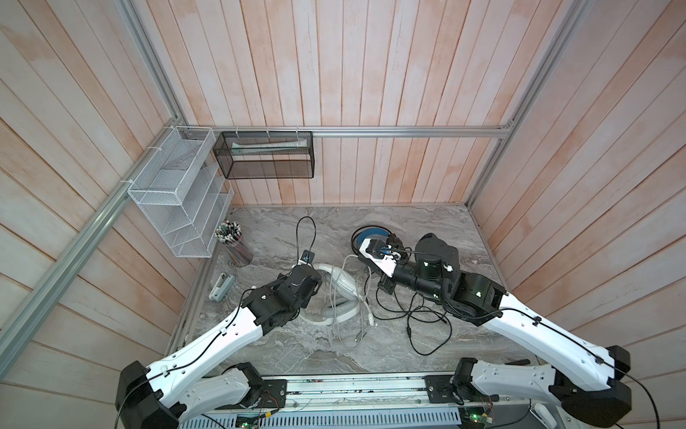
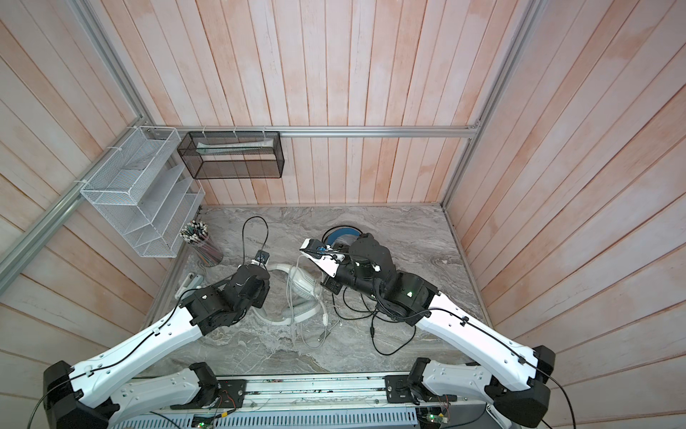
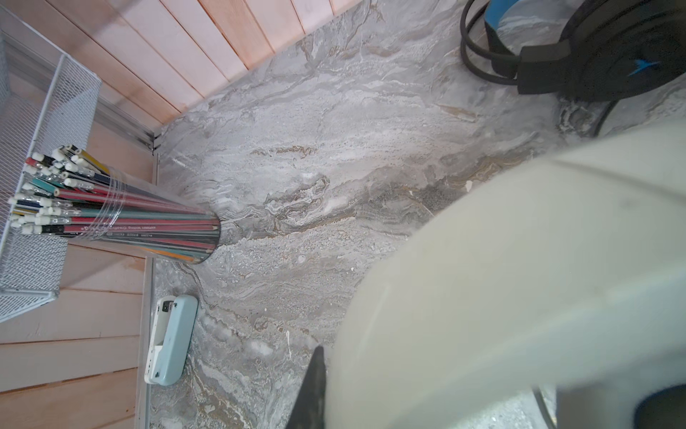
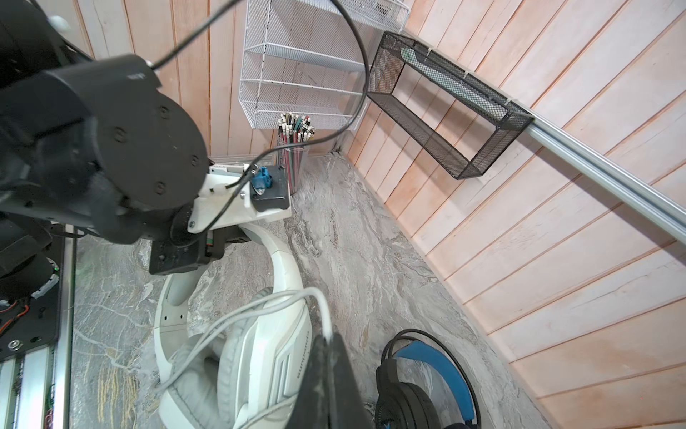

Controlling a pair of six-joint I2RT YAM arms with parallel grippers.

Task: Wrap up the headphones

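Headsets 2: white headset [image 1: 343,286] mid-table, black headset [image 1: 371,233] far right of it | left gripper [image 4: 189,256] clamped on the white headset's band | right gripper [image 4: 328,340] pressed together, pinching white cable [image 4: 323,308], shown only by right wrist view | pencil cup [image 1: 237,249] 1, far left

White headset [image 4: 267,356]: lies on its side on the counter, mid-left in both top views, grey-padded cups together, headband arcing toward the left. Left hand [image 4: 185,260] closed on the headband; close-up there is blurred. Grey-white cable [image 4: 323,312]: loops over the upper cup, one strand pinched in the closed right hand [image 4: 328,341]; the rest trails loose toward the front edge.

Black headset [image 1: 371,233]: behind and right of the white one, apart from it, blue-lined band visible. Black cable [image 1: 408,331]: unwrapped, in loose tangled loops on the counter right of the white headset.
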